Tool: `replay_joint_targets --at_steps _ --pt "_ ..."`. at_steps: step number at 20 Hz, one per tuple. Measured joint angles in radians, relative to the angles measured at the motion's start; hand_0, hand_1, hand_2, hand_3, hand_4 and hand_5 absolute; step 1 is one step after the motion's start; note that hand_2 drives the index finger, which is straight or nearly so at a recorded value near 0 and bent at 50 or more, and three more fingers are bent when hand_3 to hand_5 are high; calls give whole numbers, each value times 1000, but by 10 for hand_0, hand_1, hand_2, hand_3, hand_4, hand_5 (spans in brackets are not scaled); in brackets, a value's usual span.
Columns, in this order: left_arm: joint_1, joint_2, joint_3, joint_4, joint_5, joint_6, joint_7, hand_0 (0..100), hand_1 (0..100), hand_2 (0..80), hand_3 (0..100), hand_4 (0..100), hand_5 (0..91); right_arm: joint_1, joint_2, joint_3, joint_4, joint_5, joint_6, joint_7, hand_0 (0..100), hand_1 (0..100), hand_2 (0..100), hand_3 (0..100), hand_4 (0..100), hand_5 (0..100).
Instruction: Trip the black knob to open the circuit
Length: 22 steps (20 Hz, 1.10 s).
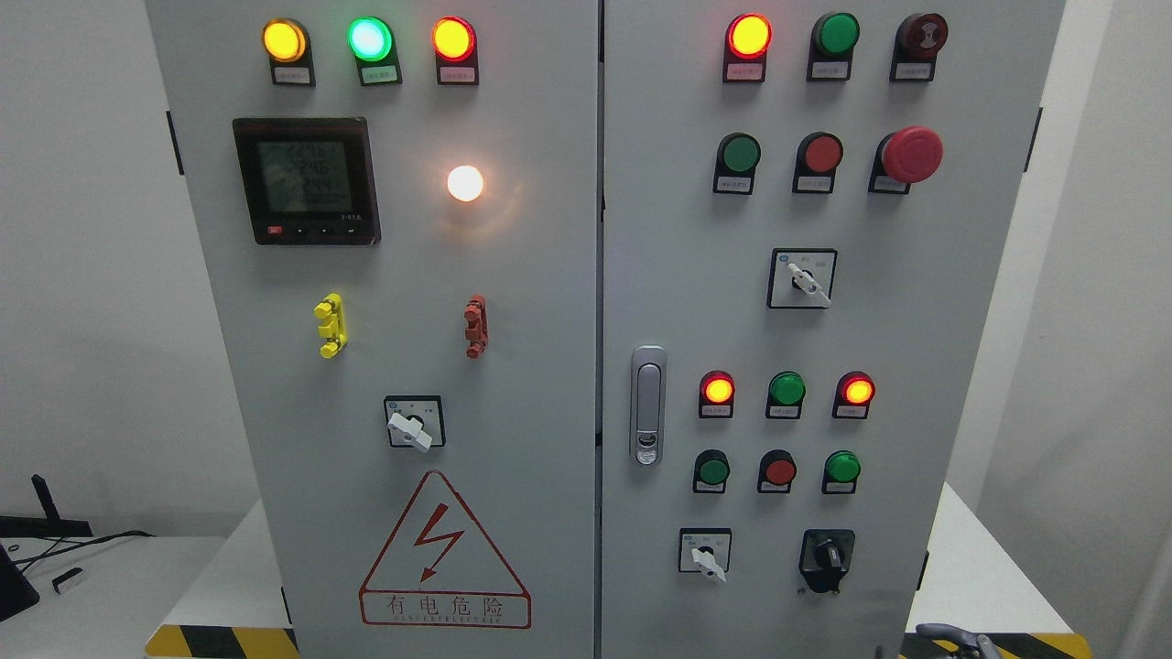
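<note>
Grey steel electrical cabinet (549,275) with two doors fills the head view, studded with lit indicator lamps and push buttons. The black knob (829,556), a rotary switch, sits at the lower right of the right-hand door, beside a white selector switch (705,555). A robot hand (952,639) barely shows at the bottom edge, right of the middle and well below the knob; its side and whether its fingers are open or closed cannot be told. The task appears to be at its start: nothing touches the knob. The next move calls for raising a hand to the knob, pinching its ridge and twisting.
</note>
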Motion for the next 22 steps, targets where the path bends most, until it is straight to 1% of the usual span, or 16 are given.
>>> replay_joint_targets --at_steps 6,10,22 --pt "0 0 0 0 0 0 0 120 389 0 0 0 0 -19 20 13 48 5 5 -2 265 719 459 786 854 978" --pt "0 0 0 0 0 0 0 120 389 0 0 0 0 -51 30 19 81 6 6 -16 268 716 466 790 856 978" --pt "0 0 0 0 0 0 0 120 389 0 0 0 0 -124 43 27 150 9 19 -25 276 708 471 794 860 977"
